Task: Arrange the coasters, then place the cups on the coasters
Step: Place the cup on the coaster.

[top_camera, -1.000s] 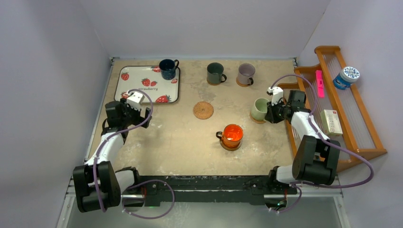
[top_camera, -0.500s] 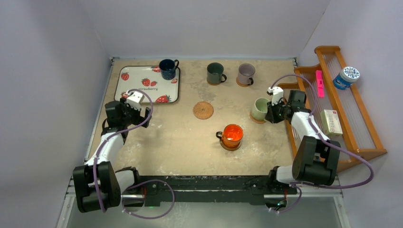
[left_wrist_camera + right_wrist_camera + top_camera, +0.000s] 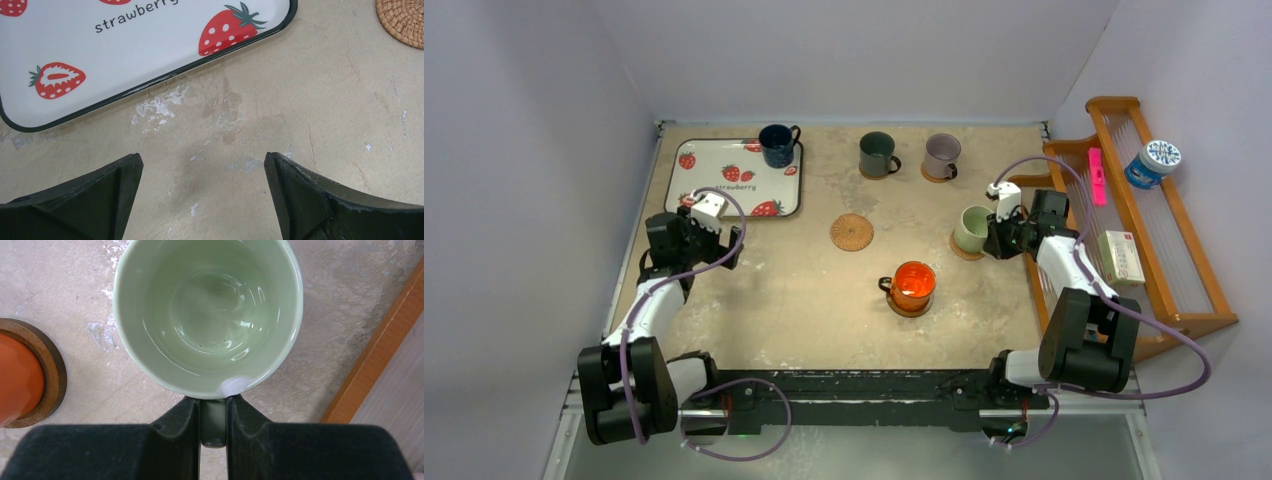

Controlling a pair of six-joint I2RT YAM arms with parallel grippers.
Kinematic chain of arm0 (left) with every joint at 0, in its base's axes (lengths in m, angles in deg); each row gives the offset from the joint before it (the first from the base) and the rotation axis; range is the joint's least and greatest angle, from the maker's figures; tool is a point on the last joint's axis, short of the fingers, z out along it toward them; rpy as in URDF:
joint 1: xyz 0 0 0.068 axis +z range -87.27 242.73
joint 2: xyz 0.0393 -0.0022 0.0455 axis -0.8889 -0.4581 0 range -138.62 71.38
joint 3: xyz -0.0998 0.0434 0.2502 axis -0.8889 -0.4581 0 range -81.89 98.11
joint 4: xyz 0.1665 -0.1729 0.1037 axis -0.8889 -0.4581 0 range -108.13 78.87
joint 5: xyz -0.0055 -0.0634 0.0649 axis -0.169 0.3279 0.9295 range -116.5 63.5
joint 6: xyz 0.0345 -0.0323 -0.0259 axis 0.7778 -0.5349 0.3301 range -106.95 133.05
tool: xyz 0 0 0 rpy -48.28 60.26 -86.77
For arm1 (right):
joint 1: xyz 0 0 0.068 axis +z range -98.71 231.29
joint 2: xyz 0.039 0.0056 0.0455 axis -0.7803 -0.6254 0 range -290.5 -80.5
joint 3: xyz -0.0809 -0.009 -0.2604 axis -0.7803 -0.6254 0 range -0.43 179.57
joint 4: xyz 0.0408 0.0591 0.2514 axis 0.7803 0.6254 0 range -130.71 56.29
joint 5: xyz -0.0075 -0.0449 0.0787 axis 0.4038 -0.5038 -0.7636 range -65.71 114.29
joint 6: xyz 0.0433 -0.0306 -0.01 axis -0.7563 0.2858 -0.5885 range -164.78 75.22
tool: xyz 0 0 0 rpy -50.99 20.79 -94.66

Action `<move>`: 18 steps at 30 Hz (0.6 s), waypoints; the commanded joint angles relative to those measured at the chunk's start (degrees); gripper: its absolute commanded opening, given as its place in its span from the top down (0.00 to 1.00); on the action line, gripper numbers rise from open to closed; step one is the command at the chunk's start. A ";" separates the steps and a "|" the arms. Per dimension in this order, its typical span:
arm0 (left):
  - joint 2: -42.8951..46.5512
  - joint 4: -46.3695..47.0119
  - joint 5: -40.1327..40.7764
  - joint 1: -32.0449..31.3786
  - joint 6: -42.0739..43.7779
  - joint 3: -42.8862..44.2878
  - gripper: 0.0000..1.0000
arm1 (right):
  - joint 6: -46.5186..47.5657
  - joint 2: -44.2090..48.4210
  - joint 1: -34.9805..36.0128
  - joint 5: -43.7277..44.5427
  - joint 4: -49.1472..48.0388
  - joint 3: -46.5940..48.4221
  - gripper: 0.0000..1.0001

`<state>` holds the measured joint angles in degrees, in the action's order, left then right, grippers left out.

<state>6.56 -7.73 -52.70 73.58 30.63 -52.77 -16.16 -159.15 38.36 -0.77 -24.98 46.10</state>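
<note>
Tray (image 3: 709, 172) far left — uncovered coaster (image 3: 852, 232) right of it.

Five cups, all upright: orange cup (image 3: 914, 283), handle left, on a dark ringed coaster (image 3: 909, 309) near centre-front; pale green cup (image 3: 971, 228) at right, empty, handle pinched in right gripper (image 3: 213, 405), over a tan coaster (image 3: 964, 253), contact unclear; dark green cup (image 3: 876, 153) and mauve cup (image 3: 941, 154) side by side at the back, handles right, each on its own brown coaster; navy cup (image 3: 776, 144) on tray (image 3: 714, 175) back corner, no coaster; woven coaster (image 3: 852, 232) bare, mid-table
</note>
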 commanded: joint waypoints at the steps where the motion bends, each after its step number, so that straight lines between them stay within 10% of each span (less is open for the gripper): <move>1: -0.22 2.31 -1.09 0.22 0.59 -0.20 0.00 | 0.94 0.91 -0.31 -1.52 -2.55 1.29 1.00; 18: -0.39 2.27 -1.23 0.22 0.56 -0.21 0.00 | 1.88 -0.48 -0.27 -1.18 -2.28 1.51 1.00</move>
<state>6.36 -7.58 -52.72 73.58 30.61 -52.77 -15.18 -159.66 38.36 -0.75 -24.92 46.10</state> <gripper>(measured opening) 0.998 0.191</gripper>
